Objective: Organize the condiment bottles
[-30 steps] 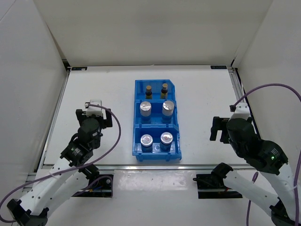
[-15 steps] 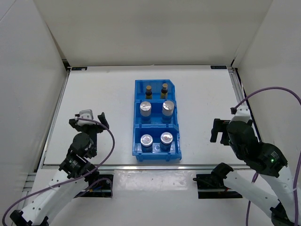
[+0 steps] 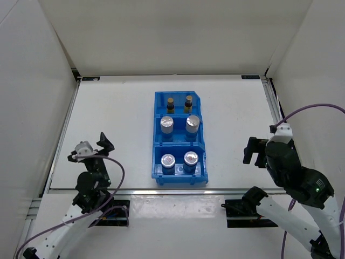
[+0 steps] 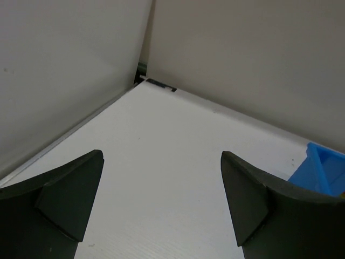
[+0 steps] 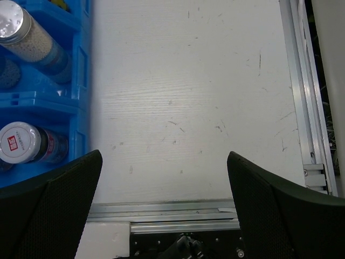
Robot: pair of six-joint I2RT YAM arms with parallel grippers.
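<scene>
The condiment bottles stand in a blue three-compartment bin [image 3: 180, 179] at mid-table. Two brown bottles [image 3: 170, 103] with gold caps fill the far compartment. Two silver-lidded jars [image 3: 167, 124] are in the middle one and two more [image 3: 168, 161] in the near one. My left gripper [image 3: 90, 147] is open, well left of the bin and raised above the table. In the left wrist view its gripper [image 4: 161, 155] holds nothing, with only a bin corner [image 4: 323, 167] showing. My right gripper [image 3: 249, 151] is open to the right of the bin. In the right wrist view the right gripper [image 5: 164, 155] is empty, with two jars [image 5: 24, 141] at the left edge.
A metal rail [image 3: 161, 190] runs along the table's near edge and another rail [image 5: 302, 81] runs down the right side. White walls enclose the table on the left [image 4: 64, 65], back and right. Purple cables loop off both arms.
My left arm has drawn back toward the near-left corner, its gripper sliding down and left. The right arm has barely moved. The bottles have not moved.
</scene>
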